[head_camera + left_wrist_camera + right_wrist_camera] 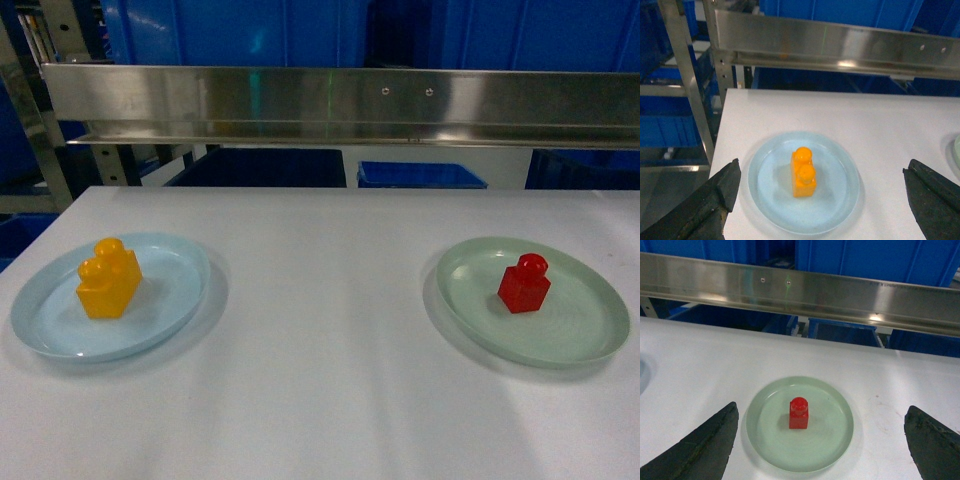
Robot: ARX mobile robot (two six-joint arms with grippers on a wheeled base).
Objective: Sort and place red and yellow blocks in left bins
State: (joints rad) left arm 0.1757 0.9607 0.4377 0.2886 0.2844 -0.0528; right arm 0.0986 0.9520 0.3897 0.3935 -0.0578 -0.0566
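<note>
Head view: white worktop (320, 300) carrying two shallow plates, well apart. Yellow block (108, 277) upright on pale blue plate (180, 300), left side. Red block (524, 283) upright on pale green plate (580, 330), right side. Blue bins (420, 175) beyond far edge, behind steel rail (330, 105). Left gripper (822, 210) fingers (715, 200) spread wide, holding nothing. Right gripper (822, 447) fingers (710, 440) likewise apart, holding nothing.
</note>
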